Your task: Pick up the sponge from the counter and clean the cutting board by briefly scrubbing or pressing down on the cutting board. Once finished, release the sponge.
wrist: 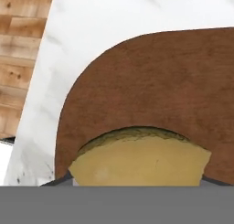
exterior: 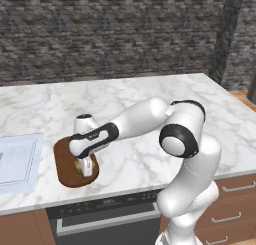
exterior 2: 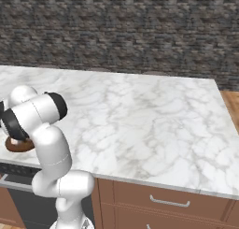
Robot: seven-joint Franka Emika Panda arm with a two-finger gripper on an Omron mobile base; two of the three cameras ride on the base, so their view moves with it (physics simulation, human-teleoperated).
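Observation:
The dark brown cutting board [exterior: 64,161] lies near the front edge of the white marble counter [exterior: 150,104]. My gripper [exterior: 86,168] points straight down over the board's right half and is shut on the yellow-tan sponge [exterior: 79,165], which rests on the board. In the hand view the sponge [wrist: 137,163] sits between the fingertips, low against the cutting board [wrist: 160,90], with the counter [wrist: 91,26] beyond the board's rounded end. From the right base view, a sliver of the cutting board [exterior 2: 18,146] peeks out behind the arm.
A pale bluish-white panel [exterior: 17,159] lies on the counter just left of the board. The counter's front edge runs close below the board, above a dark oven front [exterior: 105,216]. Wooden floor [wrist: 23,35] shows past the counter edge. A stone wall [exterior: 115,34] backs the counter.

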